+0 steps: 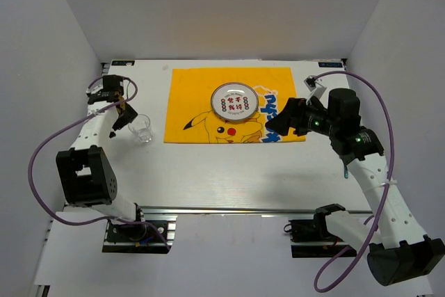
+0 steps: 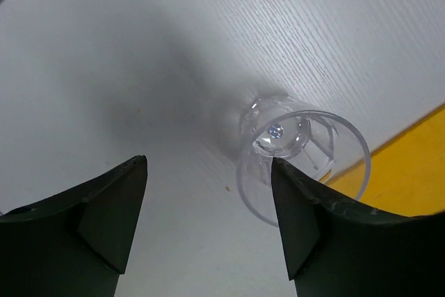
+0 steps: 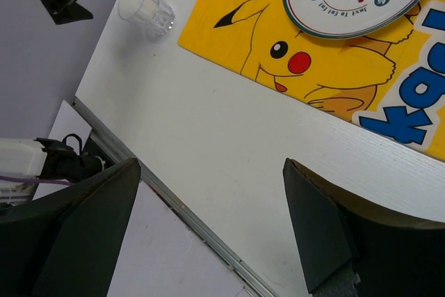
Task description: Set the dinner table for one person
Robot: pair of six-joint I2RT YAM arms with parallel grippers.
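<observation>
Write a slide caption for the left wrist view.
Open left gripper near an upright clear glass on the white table.

We find the near strip of the large flat white tabletop point(image 1: 229, 172) mostly bare. A small clear faceted glass point(image 1: 143, 129) stands in the way just left of the yellow Pikachu-print cloth mat point(image 1: 195, 95), and a round white green-rimmed plate point(image 1: 233, 102) occupies the mat's far middle.

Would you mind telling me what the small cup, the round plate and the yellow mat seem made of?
The cup looks like clear glass or hard plastic: see-through, with a faceted base. The plate seems glazed ceramic or melamine: smooth white, dark rim, red print. The mat appears to be matte printed cloth, lying flat.
</observation>
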